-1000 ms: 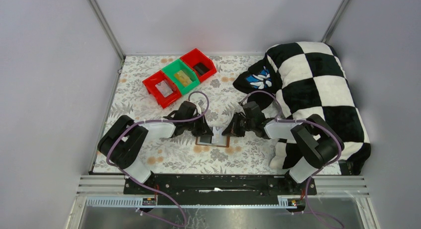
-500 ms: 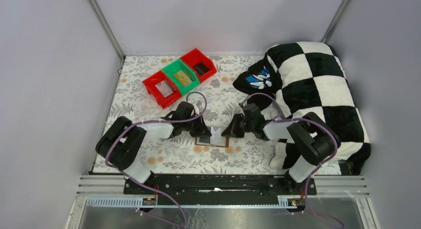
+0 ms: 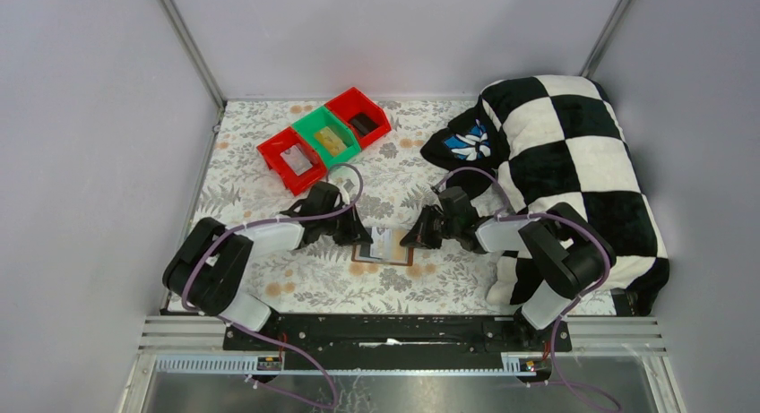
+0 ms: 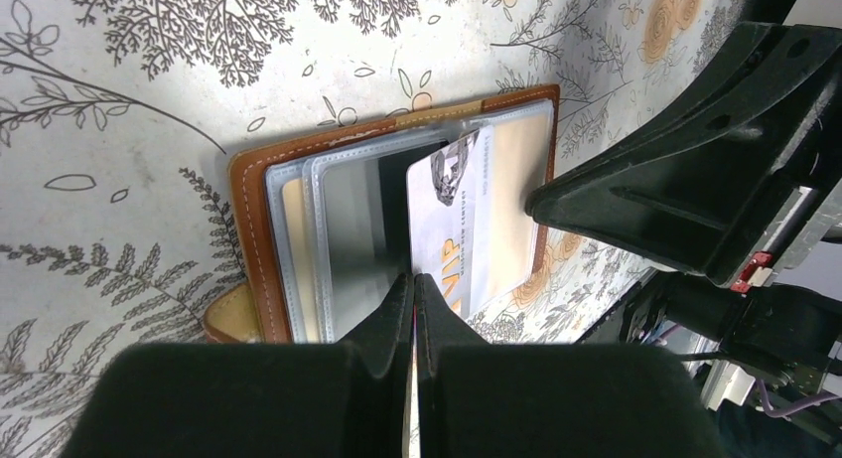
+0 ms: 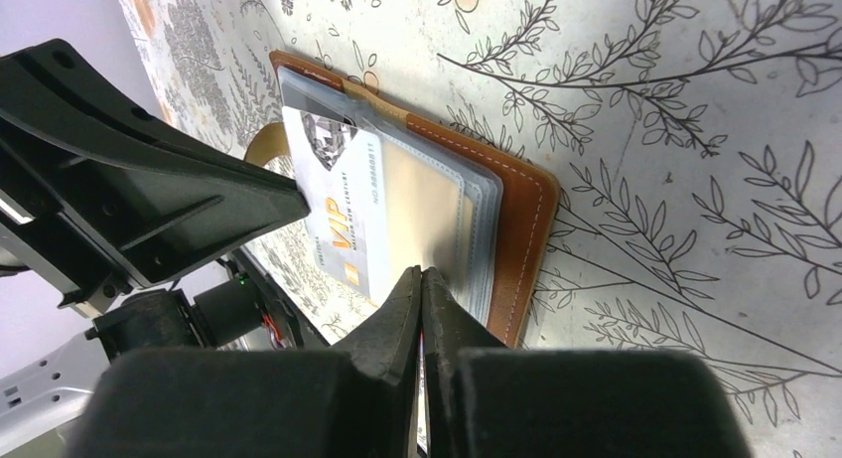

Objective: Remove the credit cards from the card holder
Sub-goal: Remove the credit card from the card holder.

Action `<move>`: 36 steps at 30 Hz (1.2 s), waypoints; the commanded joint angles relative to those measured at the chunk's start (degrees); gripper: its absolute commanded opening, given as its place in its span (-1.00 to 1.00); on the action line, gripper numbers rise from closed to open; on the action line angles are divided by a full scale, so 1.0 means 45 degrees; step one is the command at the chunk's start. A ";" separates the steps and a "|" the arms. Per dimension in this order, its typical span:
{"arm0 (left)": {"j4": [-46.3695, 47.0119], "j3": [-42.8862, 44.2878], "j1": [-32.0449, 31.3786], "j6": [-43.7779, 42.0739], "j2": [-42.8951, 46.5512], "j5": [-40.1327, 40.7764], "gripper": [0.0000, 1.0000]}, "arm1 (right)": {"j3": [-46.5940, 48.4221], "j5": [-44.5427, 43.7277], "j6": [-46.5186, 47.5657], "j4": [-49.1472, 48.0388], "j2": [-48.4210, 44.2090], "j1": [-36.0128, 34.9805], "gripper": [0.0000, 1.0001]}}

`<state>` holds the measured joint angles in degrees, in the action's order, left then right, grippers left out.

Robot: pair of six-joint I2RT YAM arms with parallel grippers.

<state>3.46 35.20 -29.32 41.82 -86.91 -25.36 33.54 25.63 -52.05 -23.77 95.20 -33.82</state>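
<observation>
The left gripper (image 4: 412,279) is pinching the thin, stiff, probably slippery card (image 4: 447,229) by its edge while the closed right gripper (image 5: 422,274) is pinning the soft wallet (image 4: 250,239)

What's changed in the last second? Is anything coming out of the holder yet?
The left gripper, shut on a credit card, has drawn back leftward, sliding the card partway out of its pocket. The right gripper stayed put, closed tips against the card holder, which has not shifted. The bins and checkered blanket are unchanged.
</observation>
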 commanded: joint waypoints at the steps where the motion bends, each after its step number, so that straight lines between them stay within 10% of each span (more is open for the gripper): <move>1: -0.0331 0.0104 0.0128 -0.0478 0.0858 0.0028 -1.00 | 0.0243 -0.0373 0.0751 0.1265 -0.0370 -0.0081 -0.92; 30: 0.0599 0.0085 0.0285 -0.0082 0.0604 -0.1336 -1.00 | 0.1972 0.0302 0.0401 0.0904 0.1361 -0.0706 -0.67; 36: 0.1526 -0.0067 0.0274 0.0344 0.0351 -0.2060 -0.41 | 0.1797 0.0410 0.0212 0.0557 0.1631 -0.0730 -0.68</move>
<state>4.54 35.20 -28.34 42.13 -84.53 -31.03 41.63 27.24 -50.50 -20.05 101.03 -36.49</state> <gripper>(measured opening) 0.244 0.164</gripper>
